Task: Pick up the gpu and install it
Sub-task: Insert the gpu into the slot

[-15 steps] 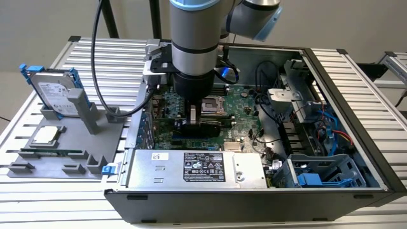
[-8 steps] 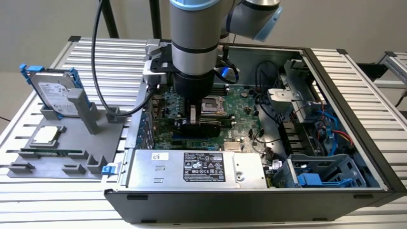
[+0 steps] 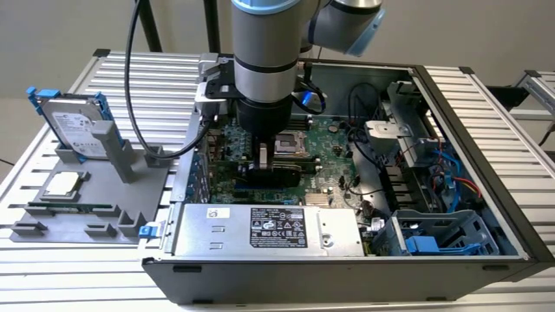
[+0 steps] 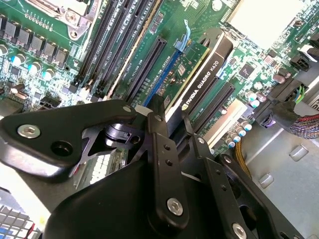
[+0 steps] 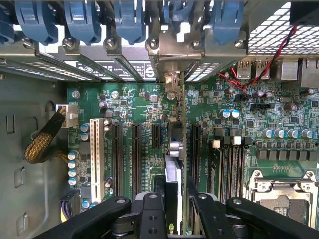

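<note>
Misalignment is the risk: the gripper (image 4: 172, 117) pinches the gpu (image 4: 202, 82) edge-on over the motherboard (image 5: 139, 107) slots, at six o'clock from the rear brackets (image 5: 164, 59); tilt could jam it.

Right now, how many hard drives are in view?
1. The hard drive stands upright in the grey holder, beside the case on the exterior view's left. The case may hide others.

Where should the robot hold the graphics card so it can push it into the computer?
By its long top edge, coming straight down from above. The gpu stands on edge over the motherboard slots, a thin card with flat faces, so the gripper pinches across both faces, as it does now.
</note>
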